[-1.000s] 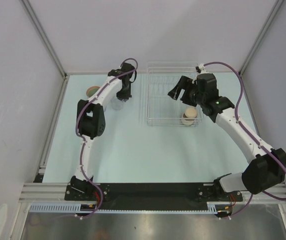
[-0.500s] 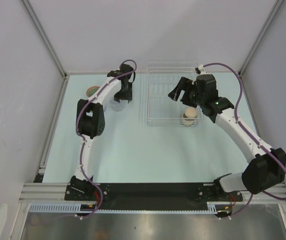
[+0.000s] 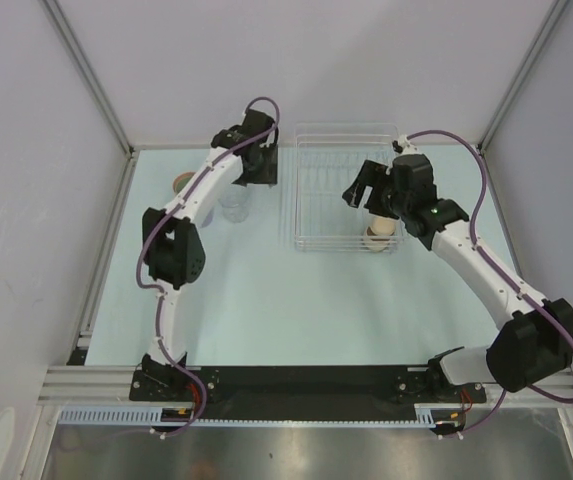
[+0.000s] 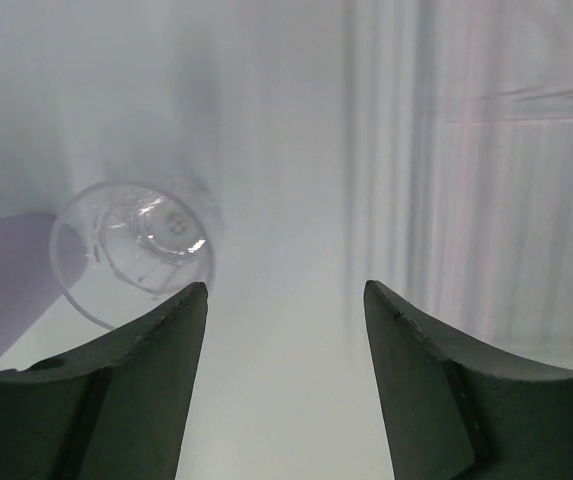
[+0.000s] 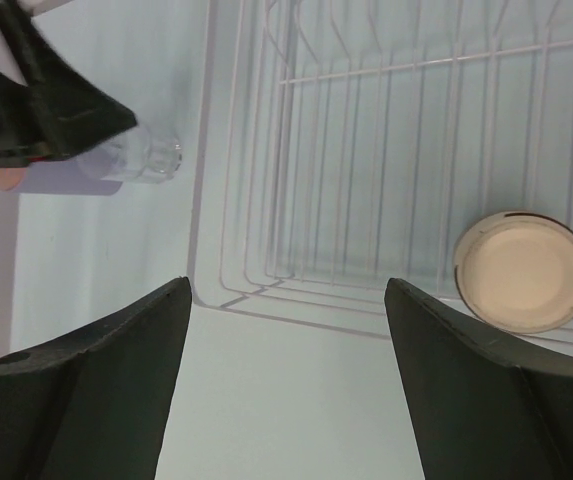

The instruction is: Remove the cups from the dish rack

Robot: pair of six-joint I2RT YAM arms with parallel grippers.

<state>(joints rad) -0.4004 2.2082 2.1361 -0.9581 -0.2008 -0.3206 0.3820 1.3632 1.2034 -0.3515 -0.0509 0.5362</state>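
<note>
The clear dish rack (image 3: 311, 195) stands at the back middle, with a beige cup (image 3: 380, 234) upside down in its near right corner. That beige cup (image 5: 523, 270) shows its base in the right wrist view. A clear cup (image 3: 234, 205) stands on the table left of the rack. My left gripper (image 3: 259, 170) hovers open and empty just behind and to the right of the clear cup (image 4: 136, 250). Over the rack's (image 5: 266, 230) near part, my right gripper (image 3: 361, 188) is open and holds nothing.
A salmon-toned cup (image 3: 183, 183) sits on the table at the far left, partly behind the left arm. Walls and metal frame posts close in the table on three sides. The left arm's gripper (image 5: 36, 100) shows at the top left of the right wrist view.
My left gripper has opened, let go of the clear cup on the table and drawn away toward the back and the rack. The right gripper has shifted only slightly.
</note>
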